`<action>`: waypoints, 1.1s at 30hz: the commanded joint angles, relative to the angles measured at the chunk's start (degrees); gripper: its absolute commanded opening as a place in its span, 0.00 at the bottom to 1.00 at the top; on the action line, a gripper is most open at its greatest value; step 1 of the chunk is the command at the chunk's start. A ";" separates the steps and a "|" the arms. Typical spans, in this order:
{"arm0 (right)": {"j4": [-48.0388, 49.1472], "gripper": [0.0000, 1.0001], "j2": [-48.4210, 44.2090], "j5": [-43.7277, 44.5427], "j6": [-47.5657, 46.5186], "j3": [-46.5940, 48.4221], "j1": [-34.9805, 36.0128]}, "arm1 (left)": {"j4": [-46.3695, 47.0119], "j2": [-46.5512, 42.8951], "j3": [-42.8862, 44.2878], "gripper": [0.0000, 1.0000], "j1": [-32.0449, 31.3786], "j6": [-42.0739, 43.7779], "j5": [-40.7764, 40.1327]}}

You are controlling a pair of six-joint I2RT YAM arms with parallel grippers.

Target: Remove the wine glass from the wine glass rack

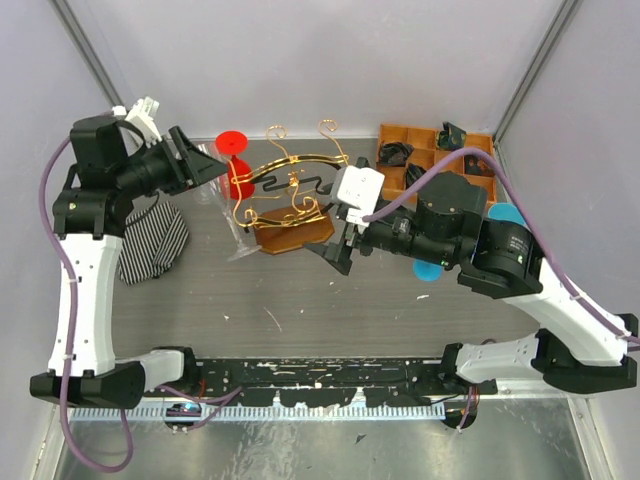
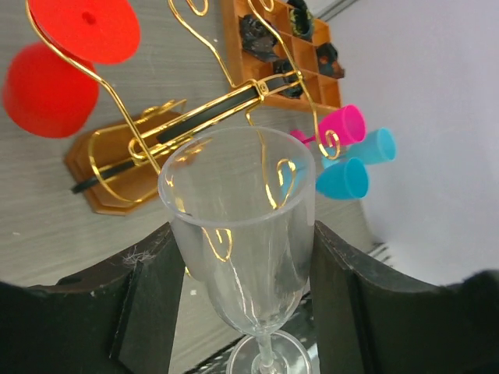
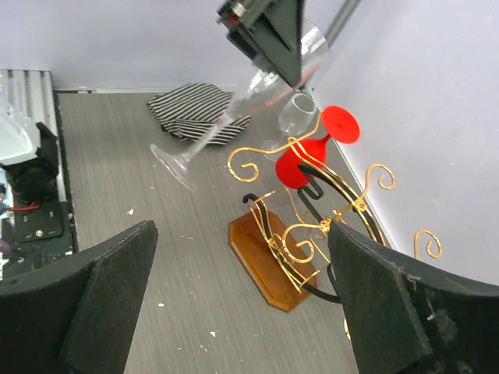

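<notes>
left wrist, wine glass [image 2: 238, 226] in left hand [image 2: 242, 269]

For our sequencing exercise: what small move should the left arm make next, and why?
Probably lower the clear wine glass onto the grey table: the left gripper is shut on its bowl, tilted, apparently free of the gold wire rack.

Robot test cell in a lab.
Plain pale walls [image 1: 320, 60] box in a grey wood-grain tabletop [image 1: 300, 300]. The left arm [image 1: 80, 290] and right arm [image 1: 560, 310] are bolted by a black rail [image 1: 320, 372] at its near edge, trailing purple cables [image 1: 44, 185]. A compartmented tray [image 1: 400, 130] of small parts sits beyond the right jaws.
</notes>
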 commanded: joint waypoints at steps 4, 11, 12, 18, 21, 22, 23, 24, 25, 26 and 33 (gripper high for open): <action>3.82 0.98 0.15 8.28 -0.87 -2.34 0.21 | -8.83 -0.60 5.10 0.64 0.35 22.70 -5.65; 5.88 0.99 0.58 10.01 -2.73 -4.80 0.03 | 1.52 -4.51 -7.83 0.63 0.35 26.02 -17.94; 6.22 0.99 0.45 9.97 -2.74 -5.29 -0.07 | 4.34 -5.30 -10.49 0.63 0.35 25.48 -19.69; 7.99 0.99 0.13 8.94 -2.20 -7.41 -0.85 | 25.04 -9.97 -28.28 0.62 0.39 22.67 -30.49; 8.82 0.99 0.22 7.77 -1.75 -8.27 -1.81 | 34.78 -10.50 -34.40 0.61 0.34 22.48 -36.96; 8.88 0.99 0.28 7.17 -1.58 -8.43 -2.38 | 37.36 -10.34 -36.12 0.61 0.35 22.57 -38.77; 8.94 0.99 0.43 6.47 -1.26 -8.60 -2.96 | 40.28 -10.19 -37.82 0.61 0.35 22.75 -40.60; 9.07 0.99 0.57 5.83 -0.86 -8.68 -3.64 | 43.35 -10.01 -39.31 0.61 0.35 22.89 -42.29; 9.07 0.99 0.67 4.99 -0.43 -8.79 -4.61 | 46.41 -9.82 -41.00 0.60 0.35 23.11 -43.55; 9.17 0.99 0.77 3.85 0.15 -8.88 -5.68 | 50.27 -9.76 -42.85 0.59 0.35 23.51 -44.62; 10.13 0.99 1.02 -0.22 3.50 -9.11 -10.07 | 74.57 -4.95 -54.30 0.53 0.37 25.67 -50.18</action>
